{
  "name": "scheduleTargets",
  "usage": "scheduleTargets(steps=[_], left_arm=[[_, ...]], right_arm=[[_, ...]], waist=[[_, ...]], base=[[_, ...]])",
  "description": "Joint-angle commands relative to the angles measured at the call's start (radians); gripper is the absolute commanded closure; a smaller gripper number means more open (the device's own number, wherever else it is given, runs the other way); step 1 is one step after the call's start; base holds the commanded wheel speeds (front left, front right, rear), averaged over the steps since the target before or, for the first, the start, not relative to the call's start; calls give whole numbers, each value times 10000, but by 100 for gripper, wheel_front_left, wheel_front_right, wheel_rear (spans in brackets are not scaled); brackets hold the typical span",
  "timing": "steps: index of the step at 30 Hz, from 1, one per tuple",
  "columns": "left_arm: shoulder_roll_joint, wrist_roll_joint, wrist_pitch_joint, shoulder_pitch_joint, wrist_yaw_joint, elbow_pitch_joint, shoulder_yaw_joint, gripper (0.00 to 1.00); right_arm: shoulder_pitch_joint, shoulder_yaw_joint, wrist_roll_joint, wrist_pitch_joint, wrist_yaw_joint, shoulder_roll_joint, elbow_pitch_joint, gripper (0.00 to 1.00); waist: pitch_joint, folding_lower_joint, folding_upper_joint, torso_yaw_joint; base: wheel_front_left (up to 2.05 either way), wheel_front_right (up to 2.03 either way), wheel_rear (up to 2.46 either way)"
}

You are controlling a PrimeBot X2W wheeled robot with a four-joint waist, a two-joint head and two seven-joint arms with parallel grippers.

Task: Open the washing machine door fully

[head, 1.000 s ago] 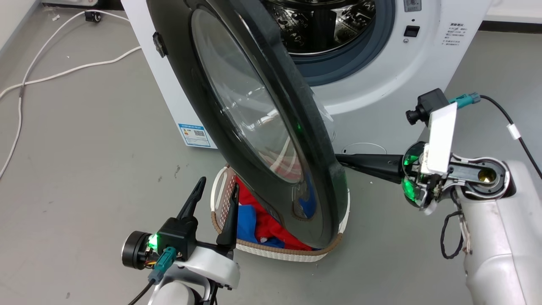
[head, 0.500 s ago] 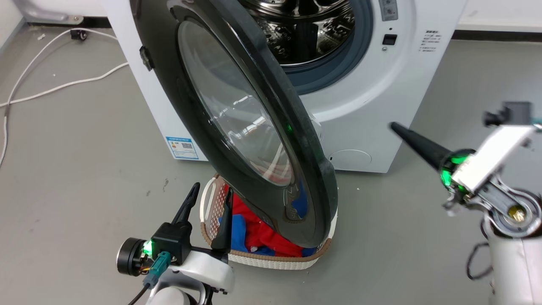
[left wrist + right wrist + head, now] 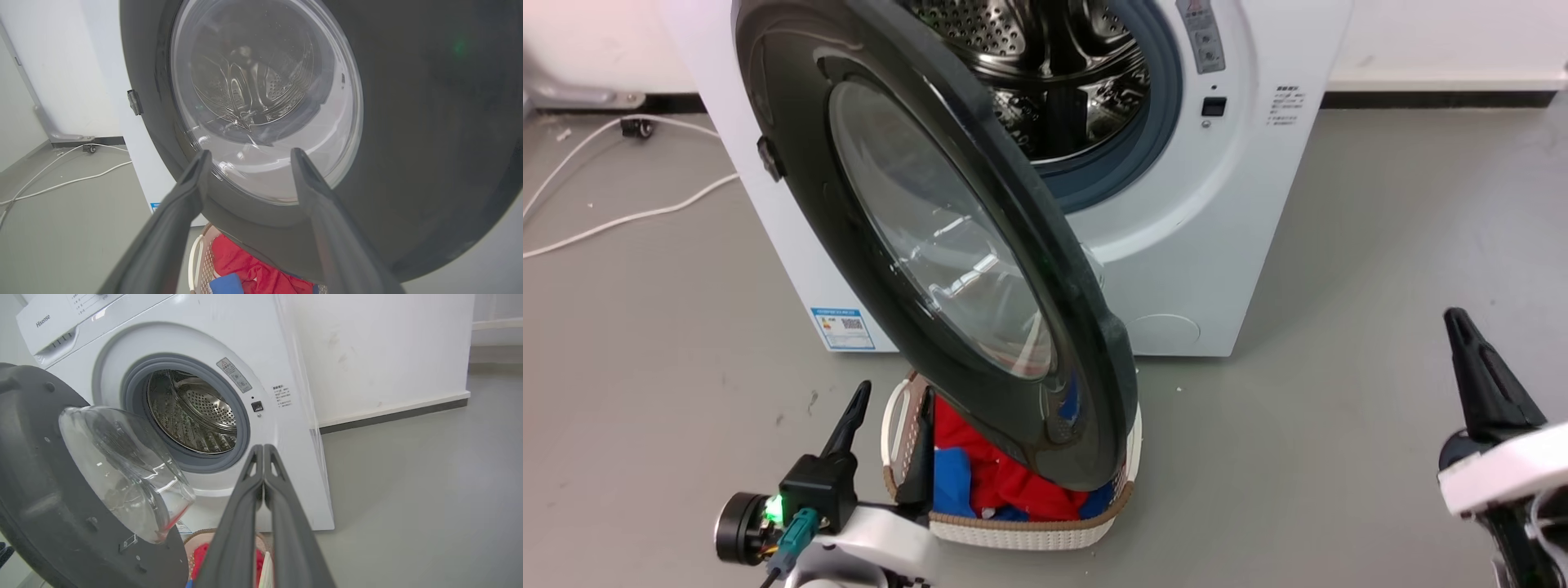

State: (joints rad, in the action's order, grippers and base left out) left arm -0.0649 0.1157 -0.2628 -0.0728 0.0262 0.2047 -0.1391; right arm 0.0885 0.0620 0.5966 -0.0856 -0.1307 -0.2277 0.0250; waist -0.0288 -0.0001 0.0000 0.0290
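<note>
Gaping wide, your left gripper (image 3: 892, 392) holds nothing and sits near the lower rim of the washing machine door (image 3: 931, 245); you can't tell whether they touch. Its wrist view looks at the door's outer face and glass. Your right gripper (image 3: 1458, 322) is pinched closed, empty, well apart from the door. Its wrist view gives you the door's inner side, the bulging bowl and the open steel drum (image 3: 192, 412). One door, swung out over one basket (image 3: 1021, 527); the red and blue clothes (image 3: 980, 478) are partly hidden. Two white cables (image 3: 629, 216) lie on the floor.
</note>
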Motion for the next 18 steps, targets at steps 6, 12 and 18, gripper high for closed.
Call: scheduleTargets(steps=[6, 12, 18], left_arm=[[-121, -44, -30, 353, -30, 16, 209, 0], [-212, -53, -30, 704, -19, 95, 382, 0], [-253, -48, -30, 894, -23, 179, 497, 0]], right_arm=[[-1058, 24, -1913, 807, -1, 201, 658, 100], [-2444, 51, -3337, 870, -1, 808, 1300, 100], [-3033, 14, -4144, 703, -1, 1152, 1490, 20]], waist=[[342, 1, 0, -169], [599, 1, 0, -219], [711, 1, 0, -236]], base=[[0, 0, 0], [0, 0, 0], [0, 0, 0]])
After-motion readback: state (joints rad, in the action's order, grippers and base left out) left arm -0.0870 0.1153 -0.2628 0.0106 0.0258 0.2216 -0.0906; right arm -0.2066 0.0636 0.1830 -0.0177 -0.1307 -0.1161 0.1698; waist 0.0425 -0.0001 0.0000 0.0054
